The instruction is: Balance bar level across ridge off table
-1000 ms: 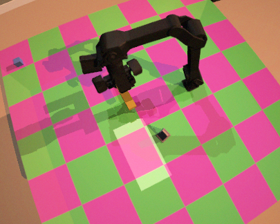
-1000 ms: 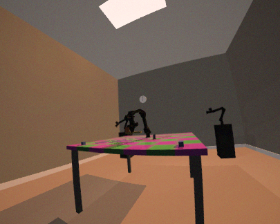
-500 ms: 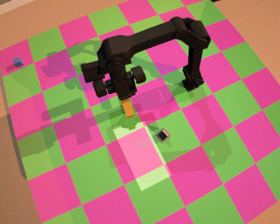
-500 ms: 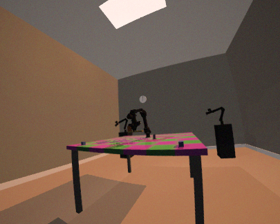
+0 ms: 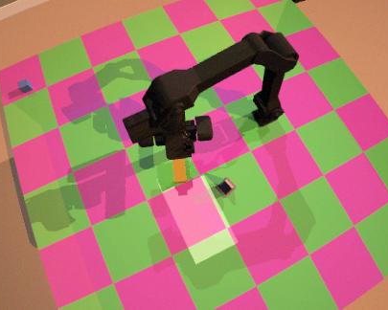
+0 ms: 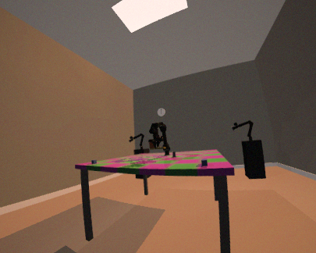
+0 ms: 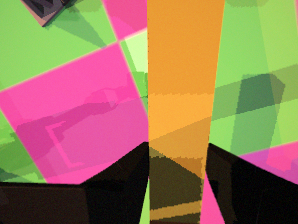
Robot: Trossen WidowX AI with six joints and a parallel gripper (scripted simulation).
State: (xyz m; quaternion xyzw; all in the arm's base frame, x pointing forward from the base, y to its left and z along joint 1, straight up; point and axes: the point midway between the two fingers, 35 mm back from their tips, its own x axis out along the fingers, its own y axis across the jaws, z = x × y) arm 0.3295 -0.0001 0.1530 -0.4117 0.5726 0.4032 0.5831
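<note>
An orange bar (image 5: 179, 170) (image 7: 184, 60) is held above the checkered table (image 5: 130, 249) (image 6: 192, 172). In the wrist view it runs from the top edge down between the fingers. My gripper (image 5: 179, 155) (image 7: 176, 149) is shut on the bar; its fingertips are mostly hidden by the gripper body in the top view. The ridge (image 5: 225, 187) (image 6: 174, 155) (image 7: 46, 9) is a small dark block with a pinkish rim, standing on a green square. It is apart from the bar, to its right and slightly lower in the top view.
A small blue cube (image 5: 25, 86) (image 6: 94, 162) lies near a table corner. Another blue cube (image 6: 204, 162) is near the table edge in the exterior view. A bright light patch and arm shadows cross the table. The arm (image 5: 226, 59) reaches over from its base.
</note>
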